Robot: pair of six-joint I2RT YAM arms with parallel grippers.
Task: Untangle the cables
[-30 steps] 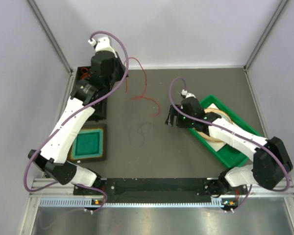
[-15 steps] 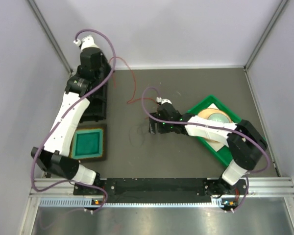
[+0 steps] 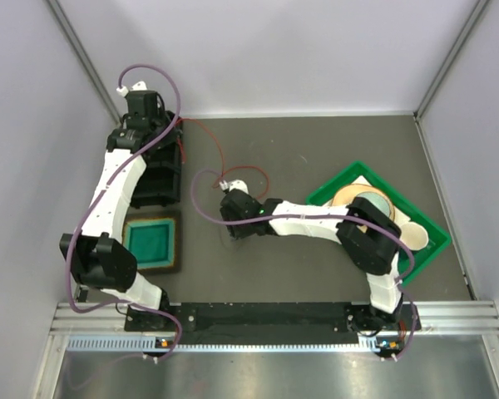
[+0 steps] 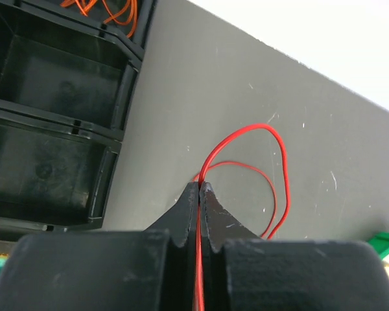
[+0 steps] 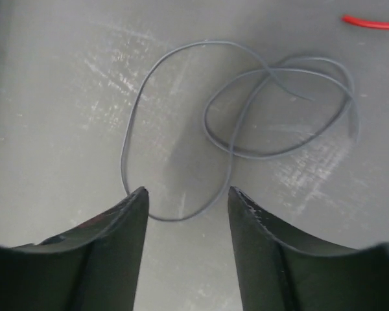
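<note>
The left pincer [image 4: 200,189] is pinched shut on the red cable [image 4: 259,126], which loops out just past its tips. The right pincer [image 5: 187,197] is open above the thin dark cable [image 5: 124,152], whose lowest bend sits right between its two tips. I think the job now is grabbing the dark one. Next, that pincer must go down, close on the bend and pull it away.

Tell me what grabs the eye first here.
A red cable is pinched in the shut left pincer, looping out over the grey table by the black bins. Mid-table, the open right pincer hovers over a thin dark cable lying in loose loops.
</note>
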